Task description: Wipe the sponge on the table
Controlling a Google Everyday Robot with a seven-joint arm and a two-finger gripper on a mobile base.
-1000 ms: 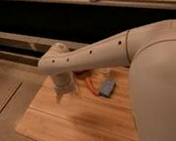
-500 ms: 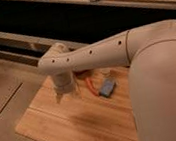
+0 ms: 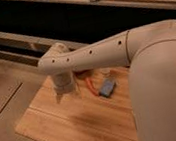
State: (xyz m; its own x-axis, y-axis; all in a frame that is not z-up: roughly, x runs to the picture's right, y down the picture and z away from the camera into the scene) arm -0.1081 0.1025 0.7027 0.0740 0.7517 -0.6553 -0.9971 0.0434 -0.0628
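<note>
The sponge (image 3: 106,87), a small flat blue-grey block, lies on the light-brown wooden table (image 3: 65,124) near its far edge, just left of my big white arm. My gripper (image 3: 66,95) hangs from the wrist over the table's far left part, a short way left of the sponge and apart from it. Nothing shows between the gripper and the sponge except a thin orange-red stick (image 3: 90,86).
My white arm (image 3: 153,74) fills the right side and hides the table's right part. A small pale object (image 3: 106,73) stands behind the sponge. Dark shelving runs along the back; grey floor lies to the left of the table.
</note>
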